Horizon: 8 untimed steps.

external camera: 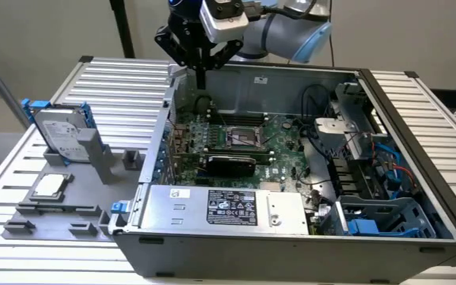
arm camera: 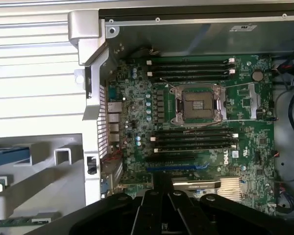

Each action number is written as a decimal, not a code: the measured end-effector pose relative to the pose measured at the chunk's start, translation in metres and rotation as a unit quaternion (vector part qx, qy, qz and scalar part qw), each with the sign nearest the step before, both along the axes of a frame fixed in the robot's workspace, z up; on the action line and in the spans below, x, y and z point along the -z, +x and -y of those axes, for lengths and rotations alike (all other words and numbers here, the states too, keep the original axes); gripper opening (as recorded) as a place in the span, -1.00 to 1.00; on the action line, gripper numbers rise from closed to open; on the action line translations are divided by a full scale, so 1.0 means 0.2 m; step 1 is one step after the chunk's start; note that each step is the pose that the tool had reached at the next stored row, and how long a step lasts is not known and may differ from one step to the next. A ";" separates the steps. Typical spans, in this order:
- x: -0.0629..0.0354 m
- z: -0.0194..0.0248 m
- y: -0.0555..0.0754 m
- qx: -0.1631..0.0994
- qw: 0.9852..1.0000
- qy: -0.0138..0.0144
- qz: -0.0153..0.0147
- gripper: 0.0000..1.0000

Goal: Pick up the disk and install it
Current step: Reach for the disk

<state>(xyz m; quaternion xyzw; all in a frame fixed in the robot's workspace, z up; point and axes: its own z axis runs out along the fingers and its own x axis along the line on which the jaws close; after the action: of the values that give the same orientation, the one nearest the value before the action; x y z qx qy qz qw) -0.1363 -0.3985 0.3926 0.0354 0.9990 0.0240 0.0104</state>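
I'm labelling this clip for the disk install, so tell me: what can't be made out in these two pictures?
1. The disk, exterior view: label print too small to read; lower edge hidden behind the grey holder.
2. Motherboard, wrist view: one edge covered by the gripper.
3. Blue part, wrist view: blurred and cut off by the picture's edge.

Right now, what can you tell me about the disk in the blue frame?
The disk is a flat silver-grey metal slab with a white label, clipped in a blue plastic frame. It stands on edge, leaning in a grey holder on the exterior view's left of the open computer case. Nothing grips it.
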 end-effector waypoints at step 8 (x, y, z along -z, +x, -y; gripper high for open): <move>0.000 -0.012 -0.18 0.000 1.000 0.000 0.000 -1.00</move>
<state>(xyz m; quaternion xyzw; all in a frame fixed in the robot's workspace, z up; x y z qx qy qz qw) -0.1724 -0.3962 0.3926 0.0354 0.9990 0.0240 0.0103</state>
